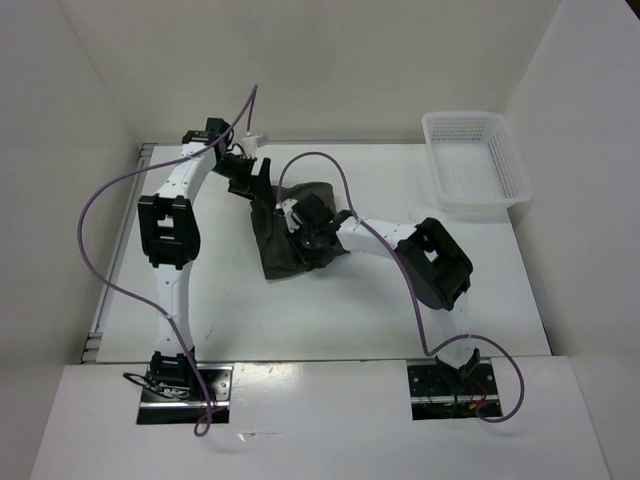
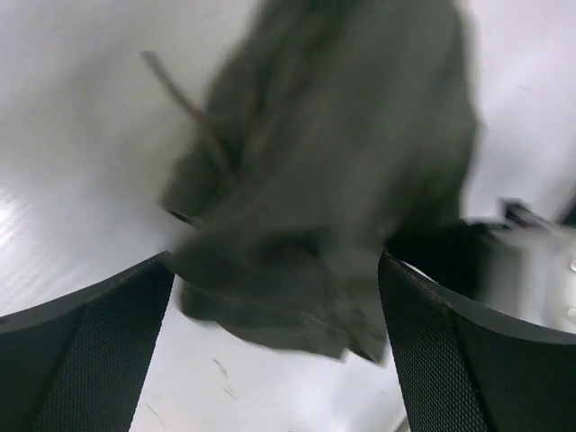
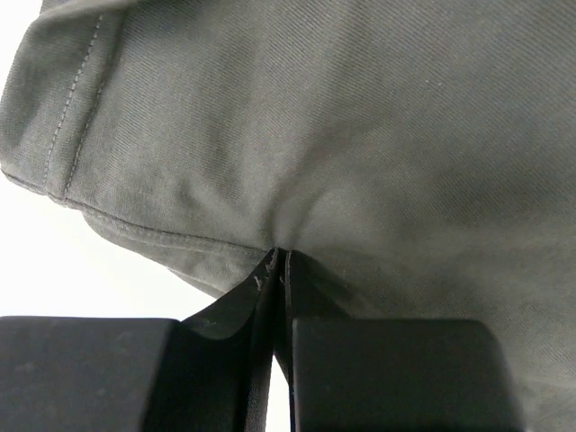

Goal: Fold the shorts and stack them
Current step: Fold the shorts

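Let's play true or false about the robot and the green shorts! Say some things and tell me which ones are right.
1. The right hand is pinching the shorts. True.
2. The left hand is shut tight. False: its fingers are wide open, over the shorts.
3. The shorts are inside the white basket. False: they lie on the table, apart from the basket.
4. The white basket sits at the table's far right corner. True.
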Robot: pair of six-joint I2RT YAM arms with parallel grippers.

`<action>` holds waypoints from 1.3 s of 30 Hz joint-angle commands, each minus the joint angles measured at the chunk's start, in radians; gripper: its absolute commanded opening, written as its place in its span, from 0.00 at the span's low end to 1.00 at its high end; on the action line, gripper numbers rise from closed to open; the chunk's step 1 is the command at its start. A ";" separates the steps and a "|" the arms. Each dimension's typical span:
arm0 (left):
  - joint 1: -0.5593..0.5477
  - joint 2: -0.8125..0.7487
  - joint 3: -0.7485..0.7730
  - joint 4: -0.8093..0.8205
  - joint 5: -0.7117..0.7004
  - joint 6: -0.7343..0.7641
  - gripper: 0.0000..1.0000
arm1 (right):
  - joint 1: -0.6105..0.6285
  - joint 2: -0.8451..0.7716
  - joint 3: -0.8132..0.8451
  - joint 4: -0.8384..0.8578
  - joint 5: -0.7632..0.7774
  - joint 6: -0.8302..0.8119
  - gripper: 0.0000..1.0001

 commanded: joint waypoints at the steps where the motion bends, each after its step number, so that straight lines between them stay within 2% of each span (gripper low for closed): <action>1: -0.017 0.104 0.068 0.026 -0.163 -0.068 1.00 | 0.038 -0.070 -0.040 0.055 -0.019 0.003 0.10; 7: -0.017 0.182 0.153 0.045 -0.295 -0.078 1.00 | 0.056 -0.092 -0.095 0.065 0.001 -0.016 0.08; 16: -0.026 0.201 0.233 0.054 -0.358 -0.069 1.00 | 0.101 -0.187 -0.155 0.028 0.010 -0.097 0.08; 22: -0.026 0.071 0.251 0.072 -0.264 -0.026 1.00 | 0.110 -0.316 -0.162 -0.031 -0.066 -0.145 0.17; 26: -0.026 -0.041 0.221 0.081 -0.200 -0.016 1.00 | 0.029 -0.339 -0.122 -0.009 -0.056 -0.038 0.17; 29: -0.026 -0.144 0.115 0.104 -0.135 0.002 1.00 | -0.048 -0.313 -0.122 0.015 -0.036 -0.008 0.13; 32: -0.055 -0.276 -0.094 0.117 -0.070 0.048 1.00 | -0.093 -0.258 -0.131 0.035 -0.034 -0.007 0.09; 33: -0.067 -0.299 -0.095 0.117 -0.047 0.068 1.00 | -0.106 -0.257 -0.131 0.035 -0.034 0.002 0.09; 35: -0.102 -0.350 -0.271 0.088 -0.028 0.144 1.00 | -0.129 -0.228 -0.143 0.046 -0.045 0.003 0.08; 36: -0.122 -0.359 -0.332 0.053 -0.028 0.172 0.97 | -0.139 -0.219 -0.143 0.046 -0.045 0.003 0.06; 39: -0.164 -0.368 -0.549 0.012 -0.002 0.226 0.74 | -0.163 -0.193 -0.152 0.046 -0.074 0.003 0.03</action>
